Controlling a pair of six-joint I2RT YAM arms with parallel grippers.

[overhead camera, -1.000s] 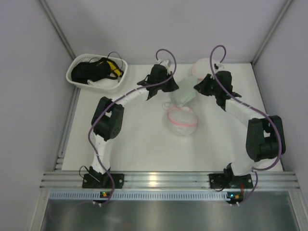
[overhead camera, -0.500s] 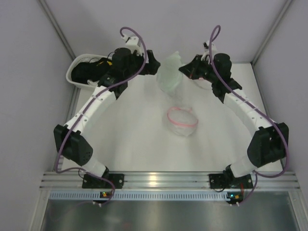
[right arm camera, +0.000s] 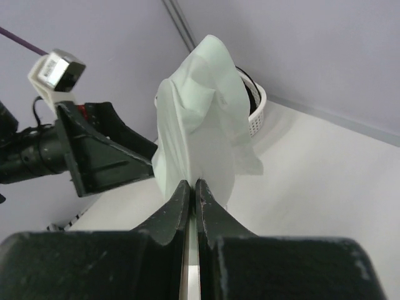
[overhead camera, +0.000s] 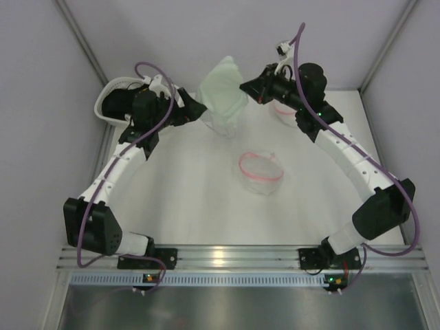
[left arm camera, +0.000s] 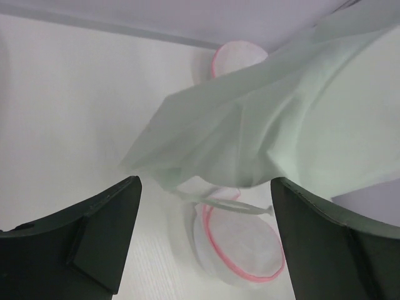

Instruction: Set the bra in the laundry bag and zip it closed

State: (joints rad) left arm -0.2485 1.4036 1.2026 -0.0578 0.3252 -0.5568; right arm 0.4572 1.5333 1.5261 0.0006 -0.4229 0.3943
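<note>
Right gripper (right arm camera: 189, 185) jaws are pressed together, pinching a thin edge of the bra (right arm camera: 200, 125), which is held aloft and hangs limp just past the tips. Left gripper (left arm camera: 205, 187) jaws are spread wide with nothing gripped; the bra is draped just ahead of and above them. Further beyond, below the cloth, the laundry bag (left arm camera: 240, 250) is seen on the table (left arm camera: 62, 125). The fabric is judged light, soft and floppy, so a bunched fold is best taken.

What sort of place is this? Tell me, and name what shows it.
Probably a robot lab test cell: two arms bolted to a metal rail, plain panel walls around the white table, a mesh laundry bag on it.
</note>
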